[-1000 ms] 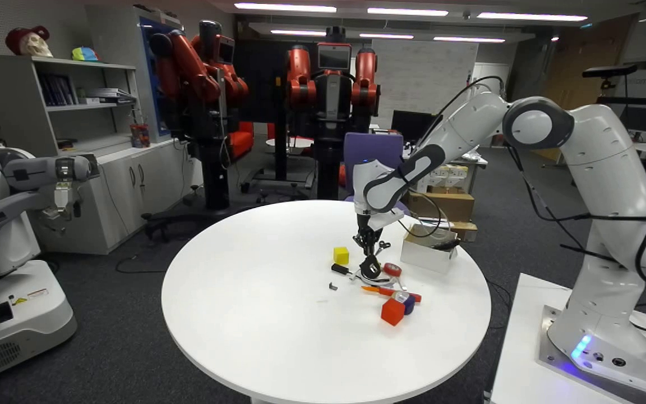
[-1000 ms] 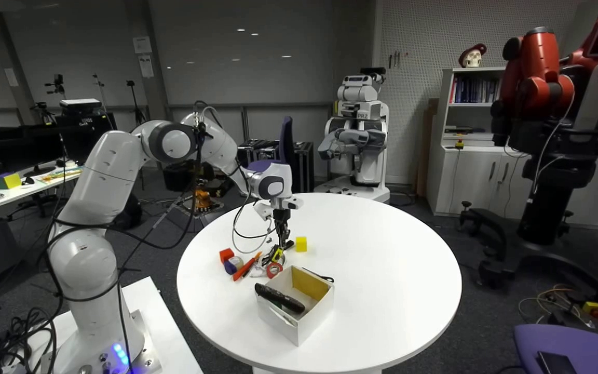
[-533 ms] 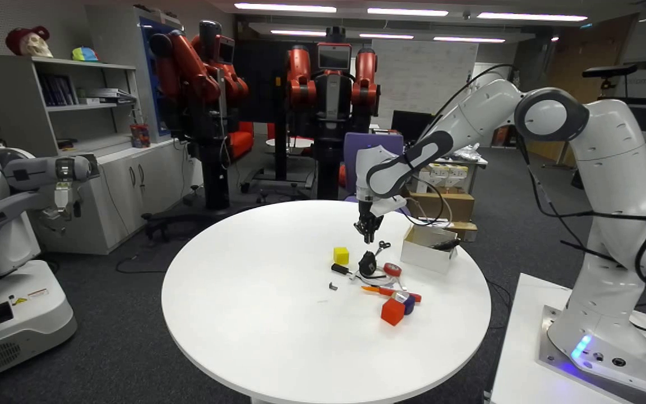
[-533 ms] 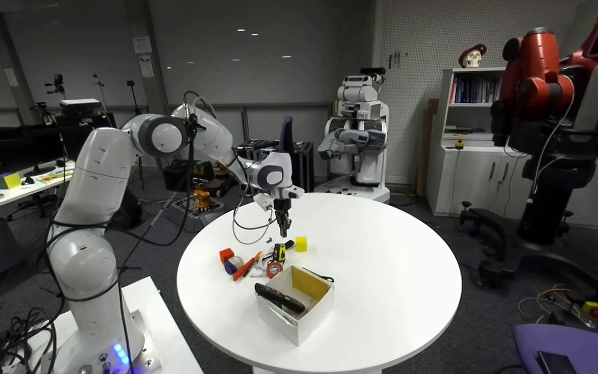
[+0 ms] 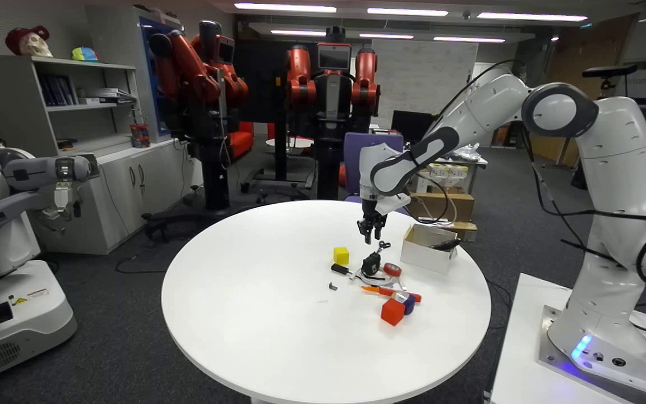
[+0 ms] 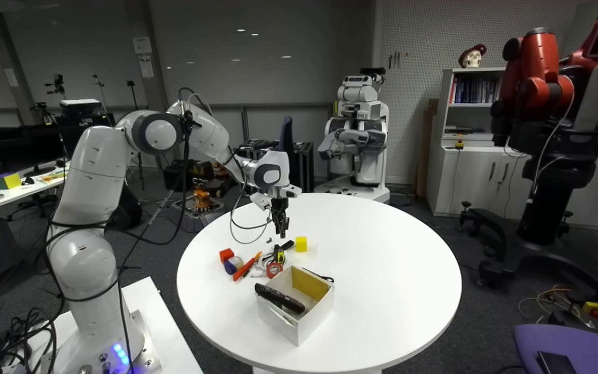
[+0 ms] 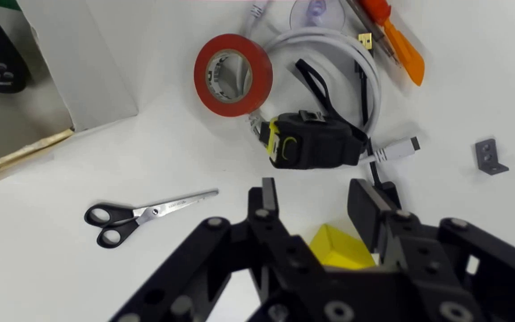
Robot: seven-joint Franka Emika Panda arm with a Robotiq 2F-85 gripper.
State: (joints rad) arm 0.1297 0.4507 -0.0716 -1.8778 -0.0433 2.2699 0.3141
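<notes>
A round white bench (image 5: 255,314) carries a tight bunch of items, so crowding looks like the main hazard. On it stands an open white cardboard box (image 6: 314,318) with a long black plastic handset (image 6: 279,298) leaning up at its rim; those walls would block any low sweep that way. The black two-fingered claw (image 7: 313,188) hangs above the bench, released, its fingers parted and gripping nothing. In the wrist view, a loop of white cable (image 7: 376,91) could catch a fingertip if the claw came down inside it, and would likely drag its neighbours along. Silver scissors with black handles (image 7: 154,212) lie near, off to one side. The boxy black-and-yellow tape measure (image 7: 315,141), just beyond the fingertips, lies at the loop's edge, its strap inside; an off-centre pinch might tip it or trap strap and cable together. A roll of red electrical tape (image 7: 262,74) sits just beside it, where a wide-set finger could nudge it. A yellow cube (image 5: 341,256) stands near. Smallest, a dark grey L-shaped bracket (image 7: 489,156) lies apart.
</notes>
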